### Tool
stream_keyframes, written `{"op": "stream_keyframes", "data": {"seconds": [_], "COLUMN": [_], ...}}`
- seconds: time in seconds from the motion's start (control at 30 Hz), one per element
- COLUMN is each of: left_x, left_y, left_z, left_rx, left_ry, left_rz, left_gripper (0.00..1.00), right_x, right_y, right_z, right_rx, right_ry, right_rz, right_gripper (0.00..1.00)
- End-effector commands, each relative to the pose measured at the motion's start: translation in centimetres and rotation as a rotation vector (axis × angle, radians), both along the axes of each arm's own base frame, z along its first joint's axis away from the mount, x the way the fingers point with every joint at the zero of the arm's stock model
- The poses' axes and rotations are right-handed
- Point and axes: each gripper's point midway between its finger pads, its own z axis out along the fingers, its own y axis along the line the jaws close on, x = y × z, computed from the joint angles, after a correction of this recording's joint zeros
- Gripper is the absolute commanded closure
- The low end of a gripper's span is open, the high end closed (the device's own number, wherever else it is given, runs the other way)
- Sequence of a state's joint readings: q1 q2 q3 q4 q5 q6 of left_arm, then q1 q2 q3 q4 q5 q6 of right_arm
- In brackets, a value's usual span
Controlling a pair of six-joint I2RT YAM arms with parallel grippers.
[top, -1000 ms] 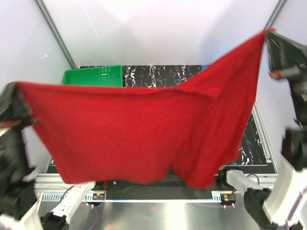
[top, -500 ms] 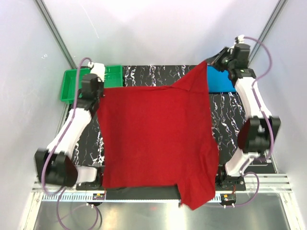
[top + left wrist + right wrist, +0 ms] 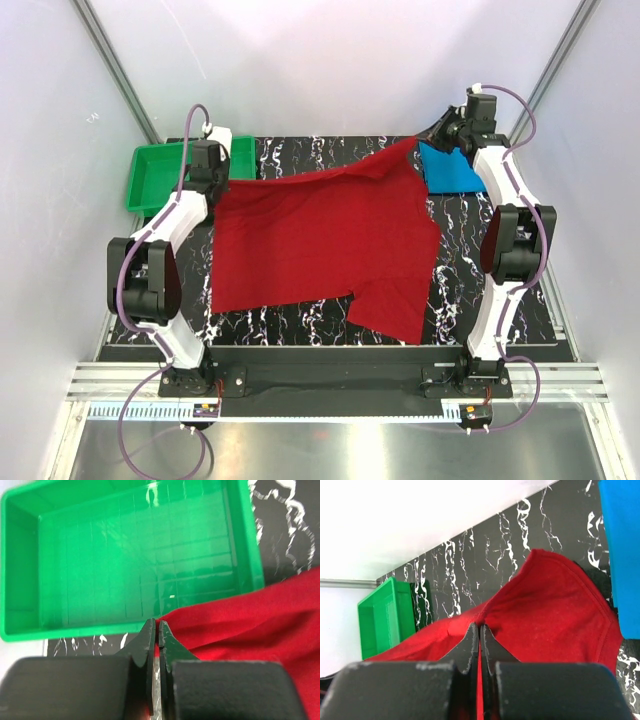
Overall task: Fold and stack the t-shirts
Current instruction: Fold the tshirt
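The deep red t-shirt [image 3: 320, 240] lies spread over the middle of the black marbled table, its far edge lifted. My left gripper [image 3: 212, 183] is shut on its far left corner; in the left wrist view the gripper [image 3: 156, 626] pinches red cloth [image 3: 250, 625] beside the tray. My right gripper [image 3: 440, 135] is shut on the far right corner, held above the table; in the right wrist view the gripper [image 3: 479, 627] clamps the red shirt [image 3: 550, 610]. The folded bright blue t-shirt [image 3: 450, 168] lies at the far right and also shows in the right wrist view [image 3: 622, 555].
A green plastic tray [image 3: 170, 172] stands at the far left of the table, just beyond my left gripper, and shows from close in the left wrist view [image 3: 125, 560]. White walls and metal frame posts enclose the table.
Both arms have swung the red shirt from held high near the camera out and down onto the table. It now lies spread, its lower edge drawn back from the table's front edge.
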State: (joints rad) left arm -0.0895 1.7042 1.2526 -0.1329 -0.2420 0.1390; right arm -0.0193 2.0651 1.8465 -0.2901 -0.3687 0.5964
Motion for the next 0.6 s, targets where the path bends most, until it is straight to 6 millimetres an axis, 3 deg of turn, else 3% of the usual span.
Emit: {"op": "stream_keyframes", "data": {"seconds": [0.0,0.23,0.27,0.3,0.47,0.53,0.57], "left_x": [1.9,0.2,0.0,-0.4,-1.7,-2.3,-2.6], "left_y": [-0.5,0.7,0.7,0.8,0.9,1.0,1.1], "left_z": [3.8,2.3,2.1,1.6,1.4,1.1,0.8], "left_rx": [-0.045,-0.019,-0.017,-0.015,-0.024,-0.039,-0.045], "left_ry": [-0.113,-0.058,-0.05,-0.036,-0.032,-0.031,-0.025], "left_rz": [-0.008,0.056,0.055,0.056,0.062,0.082,0.095], "left_gripper": [1.0,1.0,1.0,1.0,1.0,1.0,1.0], "right_x": [0.0,-2.2,-2.7,-3.1,-5.3,-6.0,-6.7], "right_y": [0.3,0.4,0.4,0.5,0.7,0.8,0.9], "right_z": [3.4,3.6,2.8,3.3,1.6,1.8,0.9], "right_rx": [-0.028,0.007,0.009,0.019,0.032,0.052,0.056], "right_ry": [-0.062,0.004,0.028,0.022,0.088,0.091,0.115], "right_rz": [0.024,0.006,0.002,0.003,0.0,-0.005,-0.005], "right_gripper": [1.0,1.0,1.0,1.0,1.0,1.0,1.0]}}
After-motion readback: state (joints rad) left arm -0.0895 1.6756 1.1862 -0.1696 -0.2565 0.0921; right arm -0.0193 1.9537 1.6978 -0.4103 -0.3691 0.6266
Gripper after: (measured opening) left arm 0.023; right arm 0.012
